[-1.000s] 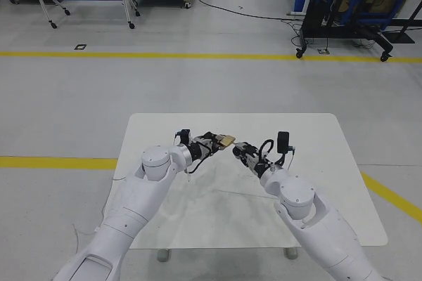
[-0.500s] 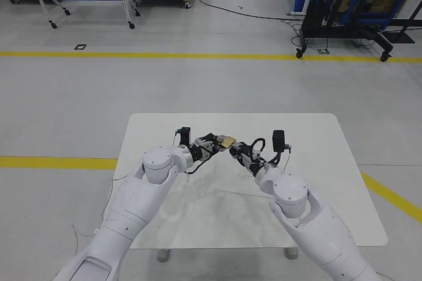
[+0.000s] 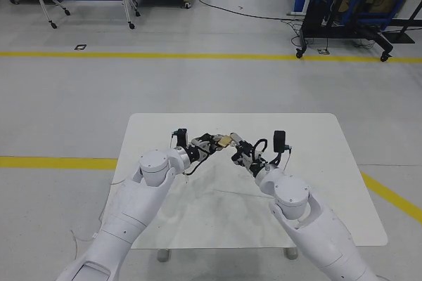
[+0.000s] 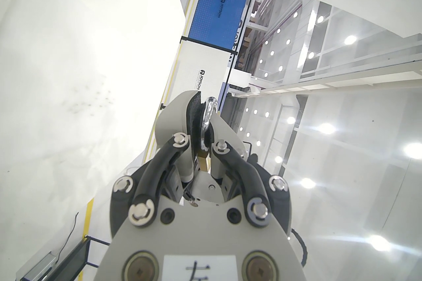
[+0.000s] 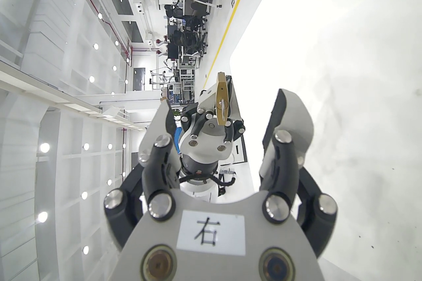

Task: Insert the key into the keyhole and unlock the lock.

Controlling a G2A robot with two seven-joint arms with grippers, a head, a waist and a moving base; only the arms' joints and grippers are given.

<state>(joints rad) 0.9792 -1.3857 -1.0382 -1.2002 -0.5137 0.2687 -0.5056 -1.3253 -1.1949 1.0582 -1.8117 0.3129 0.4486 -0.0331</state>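
Where the left fingers (image 4: 174,126) meet, they are drawn narrow on the silver shackle (image 4: 208,116) of the lock (image 4: 203,164), with dark pads pressing it from both sides. The top of the shackle loop shows at the fingertips. A sliver of the brass body shows nearer the wrist, between the finger linkages. The lock is off the worktop (image 3: 316,204), carried in the air.

Right fingers (image 5: 290,117): spread wide, nothing between them. In the right wrist view the lock sits beyond the gap, apart from both fingers. Its brass body is tilted, with a narrow face turned toward this arm. A small silver piece on that face looks like the key (image 5: 223,106). It is too small to be sure, and I cannot tell how deep it sits.

Top view: both arms angle inward and come together over the rear middle of the worktop. The lock shows as a brass spot at the left arm's tip, between the two sets of fingers. The right fingers are just beside it; touching or not, cannot tell from above.

The worktop is white with rounded corners and faint smudges on its surface. Around it is pale grey floor (image 3: 197,91) with yellow lines (image 3: 197,54). A black wheeled frame (image 3: 344,31) stands far off at the back right.
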